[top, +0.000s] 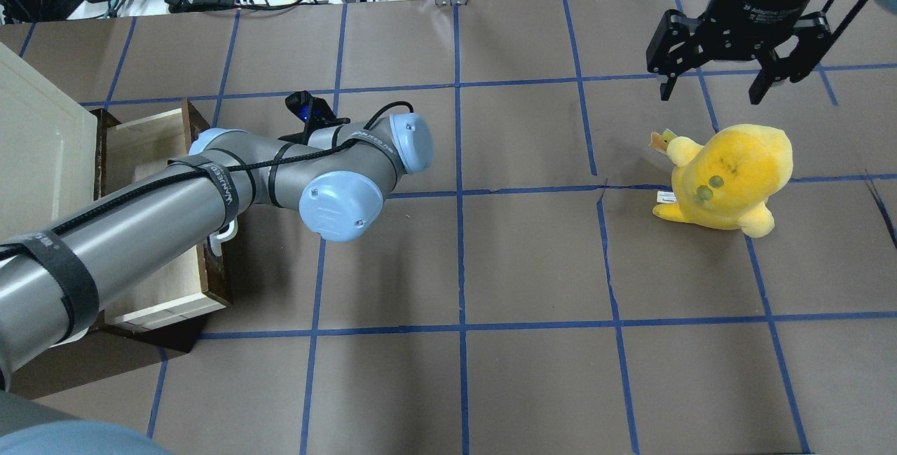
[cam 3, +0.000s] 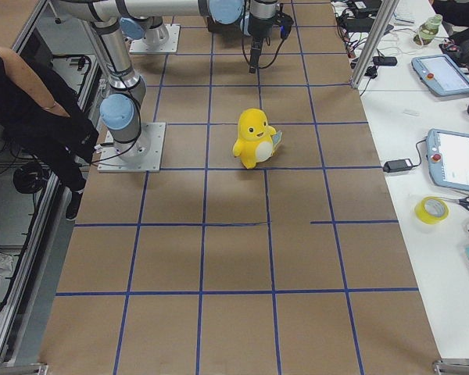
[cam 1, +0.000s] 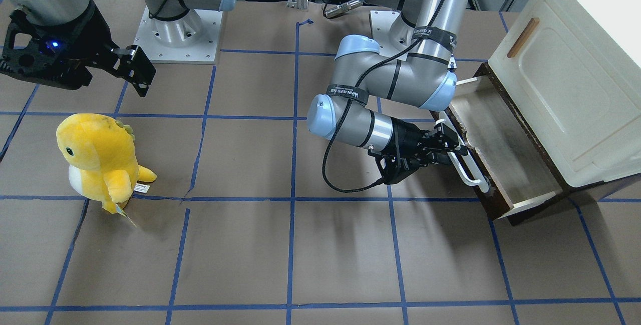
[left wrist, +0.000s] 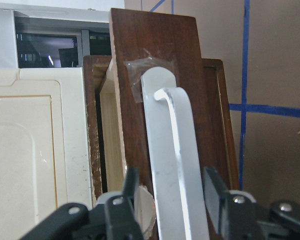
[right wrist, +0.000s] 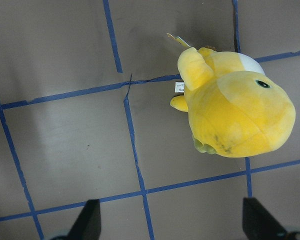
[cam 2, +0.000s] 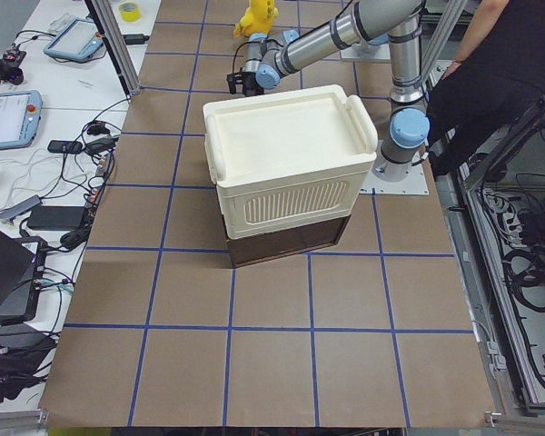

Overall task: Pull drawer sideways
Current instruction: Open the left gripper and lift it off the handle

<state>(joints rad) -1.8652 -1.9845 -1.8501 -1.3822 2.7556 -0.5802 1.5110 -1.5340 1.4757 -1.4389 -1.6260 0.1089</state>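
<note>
1. Left hand (cam 1: 454, 148): fingers (left wrist: 131, 187) spread to either side of the white bar handle (left wrist: 175, 165). A sliver of dark wood shows between one finger and the bar. It reads as straddling the bar, not clamped on it.
2. The drawer (cam 1: 503, 147) lies directly ahead of the left hand's fingertips, its dark front against them. It stands well out from under the cream cabinet (cam 1: 566, 79), with the pale inside exposed. Judged from that, the pull looks largely done.
3. Right hand (top: 711, 94): fingers wide apart, holding nothing, hanging above the bench (cam 1: 325, 255). A yellow plush toy (top: 729, 174) stands just beneath and beside it, untouched.
4. Doing the step well (a judgement):
   - Hold the bar centred between the fingers and the wrist square to the drawer front.
   - Draw straight along the drawer's own line of travel, level, with no lift or twist. A skewed pull could bind the drawer or drag the cabinet across the bench.
   - Little of the drawer seems left inside, so stop short of pulling it right out.
   - If the bar slips, close down on it before pulling further.
5. Writing:
   - The strap (cam 1: 345, 93) on the left arm carries white lettering, roughly "WANJEED".
   - The right hand's body shows small print including "Adaptive"; the rest is unclear.
   - The print on the toy's tag is too small to read.
</note>
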